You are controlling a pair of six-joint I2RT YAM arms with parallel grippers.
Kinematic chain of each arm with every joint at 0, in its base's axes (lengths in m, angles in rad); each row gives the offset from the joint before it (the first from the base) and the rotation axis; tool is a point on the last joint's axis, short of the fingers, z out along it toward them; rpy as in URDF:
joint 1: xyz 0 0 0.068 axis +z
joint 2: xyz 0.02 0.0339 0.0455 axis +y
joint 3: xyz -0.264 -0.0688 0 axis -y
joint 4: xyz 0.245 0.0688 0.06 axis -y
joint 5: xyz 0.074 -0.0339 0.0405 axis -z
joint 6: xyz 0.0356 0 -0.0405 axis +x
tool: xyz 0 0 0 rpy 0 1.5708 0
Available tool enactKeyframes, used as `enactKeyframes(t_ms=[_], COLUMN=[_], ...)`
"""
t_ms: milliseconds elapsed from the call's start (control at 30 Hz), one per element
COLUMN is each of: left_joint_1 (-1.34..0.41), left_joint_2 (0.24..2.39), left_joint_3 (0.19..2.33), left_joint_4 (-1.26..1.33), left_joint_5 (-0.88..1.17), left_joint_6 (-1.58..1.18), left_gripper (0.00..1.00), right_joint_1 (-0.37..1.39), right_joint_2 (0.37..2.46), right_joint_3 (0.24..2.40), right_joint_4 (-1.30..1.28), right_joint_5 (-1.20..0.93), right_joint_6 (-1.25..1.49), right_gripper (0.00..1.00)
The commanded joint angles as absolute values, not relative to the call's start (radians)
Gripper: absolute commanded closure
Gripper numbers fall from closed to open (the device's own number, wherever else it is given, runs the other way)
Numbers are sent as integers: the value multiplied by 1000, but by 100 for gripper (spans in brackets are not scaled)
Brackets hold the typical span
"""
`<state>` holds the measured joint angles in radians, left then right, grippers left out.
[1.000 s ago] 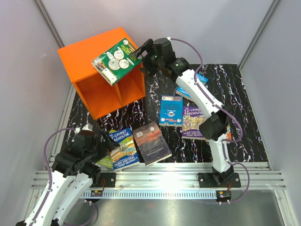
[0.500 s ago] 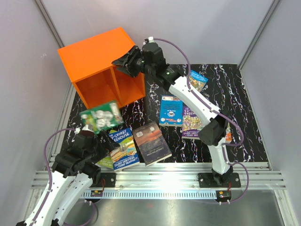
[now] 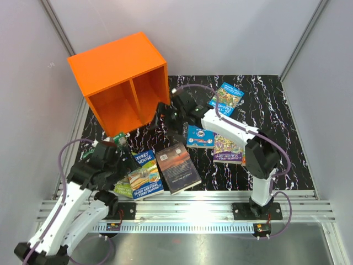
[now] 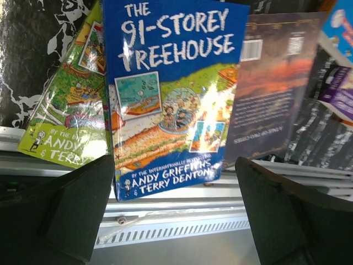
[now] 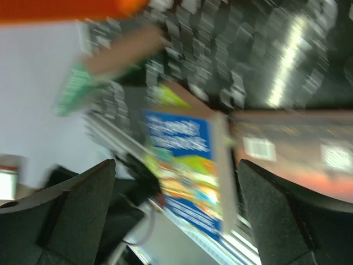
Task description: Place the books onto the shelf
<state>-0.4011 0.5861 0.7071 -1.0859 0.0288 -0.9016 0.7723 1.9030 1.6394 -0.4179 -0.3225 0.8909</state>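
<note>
Books [image 3: 229, 150] lie on the dark marbled worktop [image 3: 287, 110], in front of the orange shelf [image 3: 118, 72], which stands at the far left with its two compartments facing the arms. Nearest me, a blue Treehouse book [image 4: 171, 99] overlaps a green book [image 4: 66, 110], with a dark-covered book [image 3: 177, 168] just beside it. My left arm is folded low, and my left tool [image 4: 174, 165] hangs over the blue cover, fingers spread wide, holding nothing. My right arm reaches from its base across the middle books, forearm nearly level. My right tool [image 3: 161, 117] sits low before the shelf's right compartment, jaws wide apart and empty. Its wrist view is blurred.
</note>
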Motion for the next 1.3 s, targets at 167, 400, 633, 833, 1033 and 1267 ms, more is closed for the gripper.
enactKeyframes(t_ms=[167, 400, 633, 833, 1033, 1267], left_joint_1=[-414, -422, -485, -503, -503, -505], left_joint_2=[775, 871, 992, 1011, 947, 887], left_joint_3=[615, 571, 515, 465, 413, 397], left_joint_4=[-1008, -979, -802, -718, -580, -431], left_joint_5=[-24, -72, -28, -9, 67, 160], left_joint_6=[-925, -977, -1020, -1040, -1068, -1060], left_gripper=[1, 1, 1, 1, 6, 18], right_joint_1=[804, 897, 925, 937, 946, 946], right_joint_2=[1792, 1845, 1936, 1986, 2011, 1980], right_joint_3=[1344, 1287, 1227, 1154, 1031, 953], right_joint_4=[-458, -373, -242, -177, 24, 247], right_joint_5=[-448, -495, -548, -545, -606, -678], right_joint_6=[776, 788, 831, 839, 915, 1006], right_gripper=[0, 0, 0, 0, 36, 100])
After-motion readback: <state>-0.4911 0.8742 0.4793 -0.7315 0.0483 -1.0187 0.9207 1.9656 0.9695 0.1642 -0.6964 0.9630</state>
